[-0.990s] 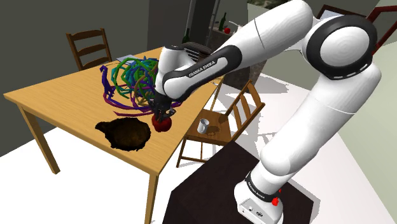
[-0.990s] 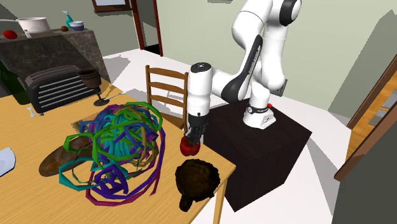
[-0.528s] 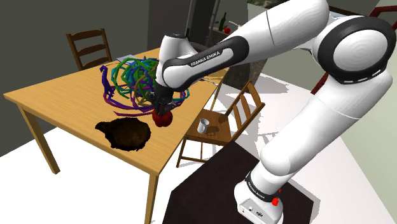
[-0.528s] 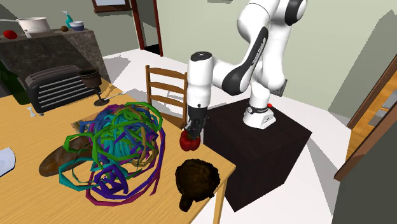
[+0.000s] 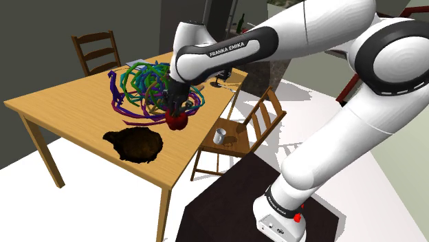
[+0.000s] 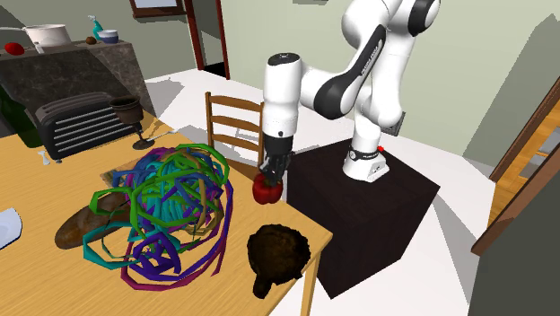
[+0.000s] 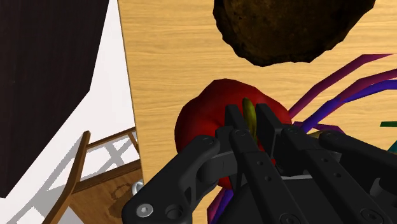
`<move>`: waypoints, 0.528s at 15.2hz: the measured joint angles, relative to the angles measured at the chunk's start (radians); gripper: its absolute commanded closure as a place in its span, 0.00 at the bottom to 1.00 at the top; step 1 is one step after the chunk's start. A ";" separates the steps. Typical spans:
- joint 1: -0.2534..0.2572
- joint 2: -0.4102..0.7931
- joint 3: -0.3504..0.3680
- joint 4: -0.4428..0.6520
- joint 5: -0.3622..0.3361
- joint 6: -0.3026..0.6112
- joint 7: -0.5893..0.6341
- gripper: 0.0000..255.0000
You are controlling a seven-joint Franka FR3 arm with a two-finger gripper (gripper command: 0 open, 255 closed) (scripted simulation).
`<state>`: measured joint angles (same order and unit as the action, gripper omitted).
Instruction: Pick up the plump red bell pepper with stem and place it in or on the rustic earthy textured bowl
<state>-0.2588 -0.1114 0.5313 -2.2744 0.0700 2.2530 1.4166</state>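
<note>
One red pepper [image 7: 203,124] hangs just under the claw [image 7: 250,122], its stem pinched between the jaws.

clear: bare tabletop [image 5: 170,157] up to bowl [image 5: 136,144] | blocked: ribbon tangle [image 5: 141,86] just beside claw [image 5: 174,112]

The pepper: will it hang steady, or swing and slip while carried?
It may swing: the tool seems to pinch only the thin stem, the round pepper hanging below. Such a small hold could slip if moved fast. Put down, its plump shape would likely sit steady.
</note>
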 measured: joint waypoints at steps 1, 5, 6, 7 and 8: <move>0.000 -0.008 -0.002 0.008 0.004 -0.015 -0.004 1.00; 0.001 -0.032 -0.007 0.039 0.016 -0.068 -0.012 1.00; 0.001 -0.039 -0.009 0.045 0.019 -0.080 -0.016 1.00; 0.001 -0.047 -0.011 0.052 0.023 -0.095 -0.019 1.00; 0.001 -0.053 -0.013 0.059 0.026 -0.107 -0.021 1.00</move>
<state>-0.2581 -0.1640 0.5184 -2.2151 0.0955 2.1462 1.3954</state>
